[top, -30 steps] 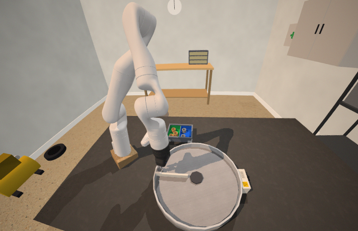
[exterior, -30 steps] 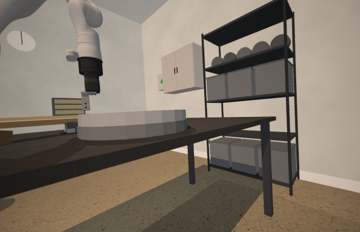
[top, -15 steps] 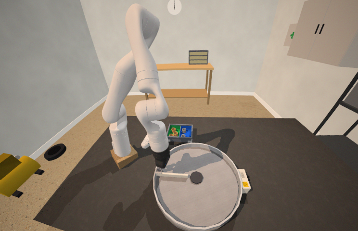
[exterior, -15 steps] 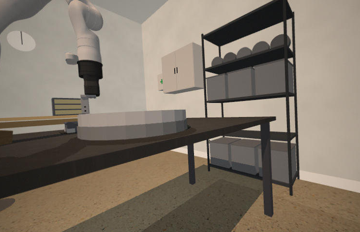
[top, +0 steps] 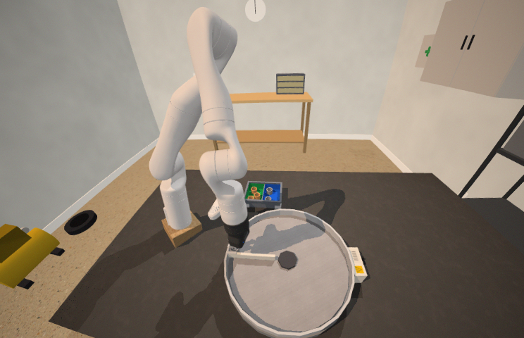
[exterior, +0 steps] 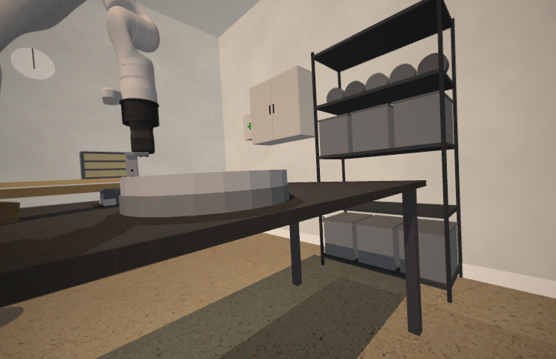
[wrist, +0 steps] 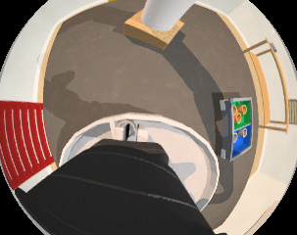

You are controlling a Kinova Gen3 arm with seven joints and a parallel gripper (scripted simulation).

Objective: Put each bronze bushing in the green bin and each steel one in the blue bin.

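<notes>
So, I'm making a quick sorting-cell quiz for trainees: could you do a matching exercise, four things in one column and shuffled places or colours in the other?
Things
1. Bronze bushings
2. Wooden block
3. Octagonal hub
4. Pale bar

Places or colours
A. Under the arm's base
B. Dark, at the turntable's middle
C. In the green bin
D. Reaches from near the turntable's rim toward its middle

Pairs: 1-C, 2-A, 3-B, 4-D
</notes>
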